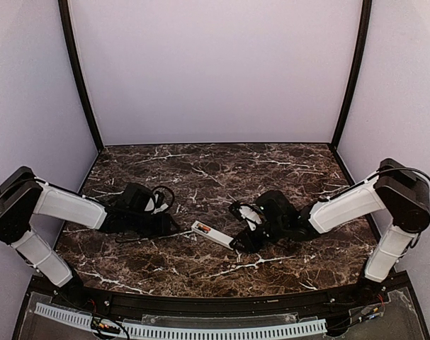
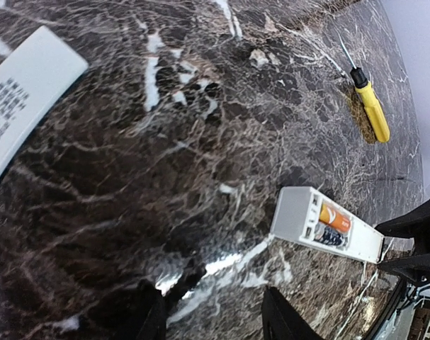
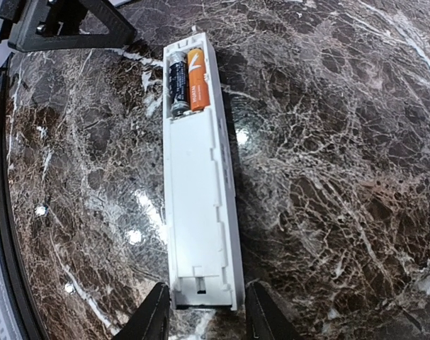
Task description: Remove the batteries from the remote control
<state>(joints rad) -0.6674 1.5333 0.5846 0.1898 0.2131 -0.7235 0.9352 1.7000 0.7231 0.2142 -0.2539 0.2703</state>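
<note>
The white remote control [image 3: 200, 191] lies flat on the marble with its back up and its battery bay uncovered at the far end. Two batteries sit side by side in the bay, one orange [image 3: 197, 79] and one dark [image 3: 178, 86]. My right gripper [image 3: 209, 317] is closing on the remote's near end, a finger beside each long side. In the top view the remote [image 1: 211, 234] lies between both grippers. My left gripper [image 2: 215, 320] hovers open over bare marble, a little short of the remote [image 2: 296, 216], with nothing between its fingers.
A flat white cover strip [image 2: 23, 92] with dark print lies at the upper left of the left wrist view. A yellow stick with a dark tip [image 2: 372, 110] rests on the marble beyond the remote. Dark posts and pale walls enclose the table [image 1: 200, 166].
</note>
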